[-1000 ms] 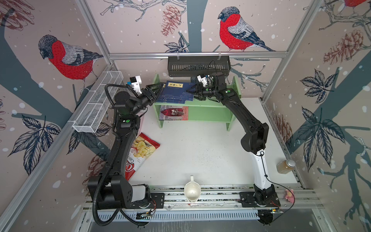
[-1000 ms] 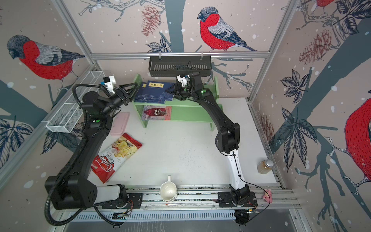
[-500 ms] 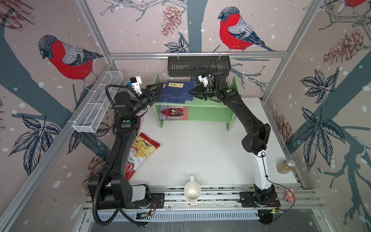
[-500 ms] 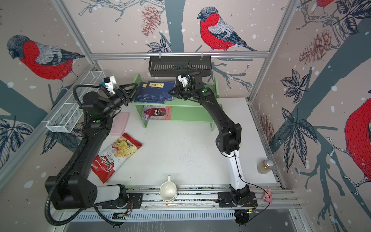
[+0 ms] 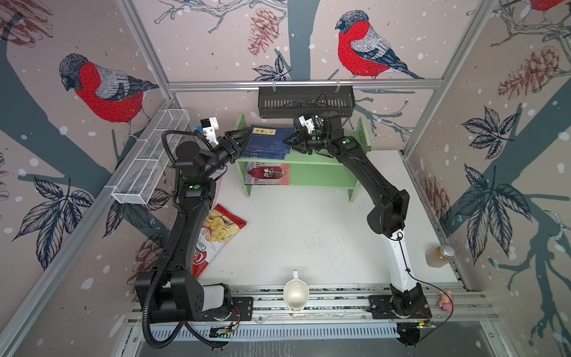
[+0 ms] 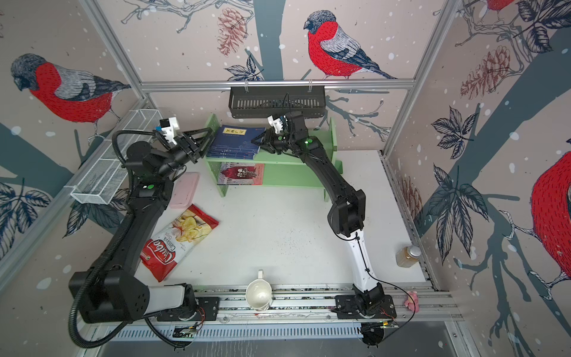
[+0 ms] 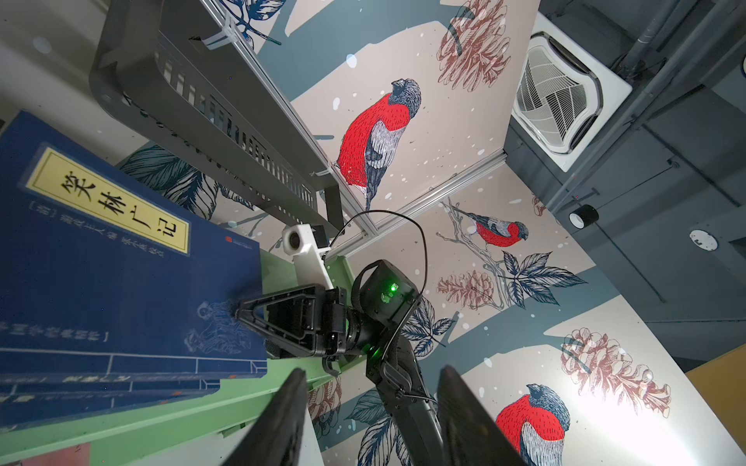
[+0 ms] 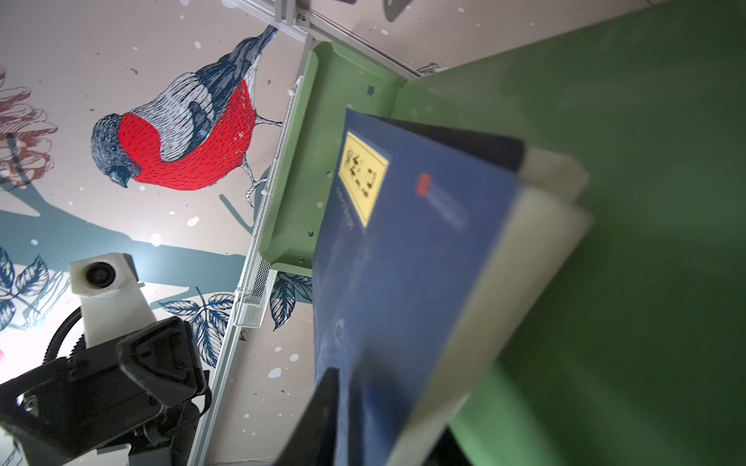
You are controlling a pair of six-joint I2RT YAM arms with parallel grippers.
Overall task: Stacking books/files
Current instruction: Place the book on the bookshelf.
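Between left hand (image 5: 244,139) and right hand (image 5: 289,141), navy books (image 5: 267,142) top the shelf (image 5: 309,159).

Navy book (image 7: 121,290) reads 笑林广记 — crisp bag (image 6: 179,244), "Cassava".

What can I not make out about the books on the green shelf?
- Navy stack: book count; spines too small in both top views, cut off by the edge in left wrist view.
- Right gripper: whether its jaws clamp the top book; right wrist view blurred.
- Pink-and-red book: title too small, both top views.
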